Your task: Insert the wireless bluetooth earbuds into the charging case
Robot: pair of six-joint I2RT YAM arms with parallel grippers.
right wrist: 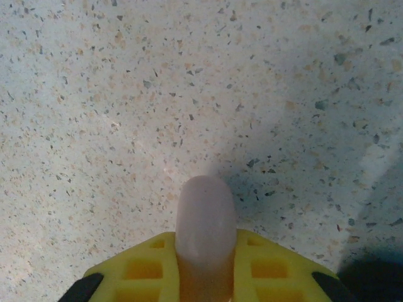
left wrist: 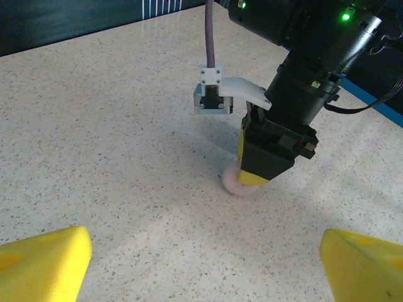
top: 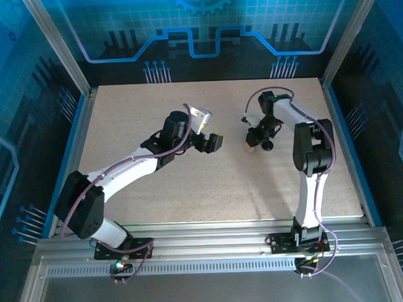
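My right gripper (right wrist: 204, 277) is shut on a pale pink round disc (right wrist: 204, 214), which sticks out past the yellow fingertips edge-on. In the left wrist view that pink disc (left wrist: 231, 183) sits at the table surface under the right gripper (left wrist: 255, 178). I cannot tell whether it is the charging case. From above, the pink disc (top: 250, 148) lies just left of a black round disc (top: 267, 145). My left gripper (top: 209, 144) stands wide open and empty a little to the left, its yellow fingers (left wrist: 44, 264) facing the disc. The earbuds are hidden from me.
The speckled tabletop (top: 189, 184) is bounded by aluminium rails and blue walls. The right arm's cable and wrist camera housing (left wrist: 217, 94) hang just above the pink disc.
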